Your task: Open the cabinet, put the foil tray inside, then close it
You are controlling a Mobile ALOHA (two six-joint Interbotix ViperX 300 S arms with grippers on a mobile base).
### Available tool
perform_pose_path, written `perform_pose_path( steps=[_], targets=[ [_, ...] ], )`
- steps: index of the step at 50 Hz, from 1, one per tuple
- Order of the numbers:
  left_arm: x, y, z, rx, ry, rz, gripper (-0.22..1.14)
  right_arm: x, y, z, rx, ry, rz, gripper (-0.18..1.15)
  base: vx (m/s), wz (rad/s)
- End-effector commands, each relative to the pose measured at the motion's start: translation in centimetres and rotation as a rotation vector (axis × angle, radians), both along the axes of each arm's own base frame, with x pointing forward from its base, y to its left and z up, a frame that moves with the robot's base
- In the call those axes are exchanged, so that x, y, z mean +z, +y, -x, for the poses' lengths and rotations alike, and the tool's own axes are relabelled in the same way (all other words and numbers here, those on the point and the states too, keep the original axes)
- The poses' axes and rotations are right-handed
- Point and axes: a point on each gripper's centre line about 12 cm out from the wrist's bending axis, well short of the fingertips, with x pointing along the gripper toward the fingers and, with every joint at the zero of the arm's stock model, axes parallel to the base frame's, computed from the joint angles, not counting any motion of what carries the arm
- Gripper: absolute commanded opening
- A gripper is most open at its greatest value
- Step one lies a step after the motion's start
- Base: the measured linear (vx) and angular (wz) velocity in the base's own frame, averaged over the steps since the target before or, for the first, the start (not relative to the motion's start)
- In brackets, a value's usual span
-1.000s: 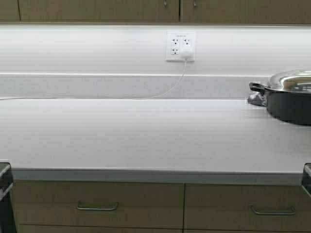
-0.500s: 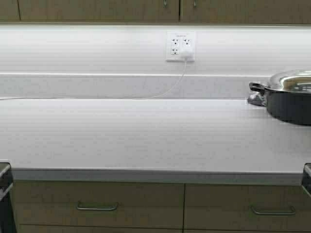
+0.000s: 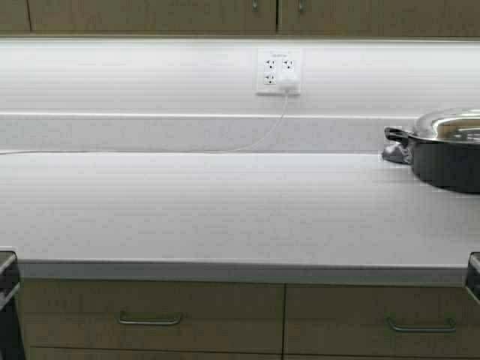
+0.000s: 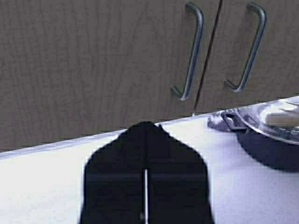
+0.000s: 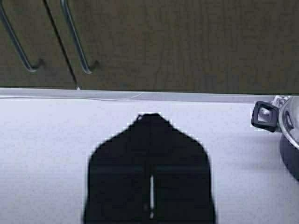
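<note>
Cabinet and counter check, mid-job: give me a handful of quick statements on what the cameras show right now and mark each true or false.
1. The cabinet doors are closed. True.
2. The foil tray sits on the countertop. False: no foil tray shows in any view.
3. A dark pot with a steel lid stands at the counter's right end. True.
4. The left claw holds something. False: it is shut and empty.
5. A white cable runs from the wall outlet. True.

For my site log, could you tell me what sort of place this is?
Most likely a home kitchen: a white countertop with drawers below, the cabinet hung above, and a lidded dark pot on the counter.
</note>
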Motion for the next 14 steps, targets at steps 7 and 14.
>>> perform_pose_path(
  steps=[7, 14],
  targets=[
    [0.89, 0.03, 0.1, -0.001, -0.025, 0.012, 0.05, 0.96, 0.04, 0.18, 0.003, -0.027, -0.003, 0.07, 0.0, 0.0],
    [0.83, -0.03, 0.1, -0.003, -0.023, 0.012, 0.05, 0.96, -0.01, 0.17, 0.002, -0.027, -0.003, 0.07, 0.0, 0.0]
  ],
)
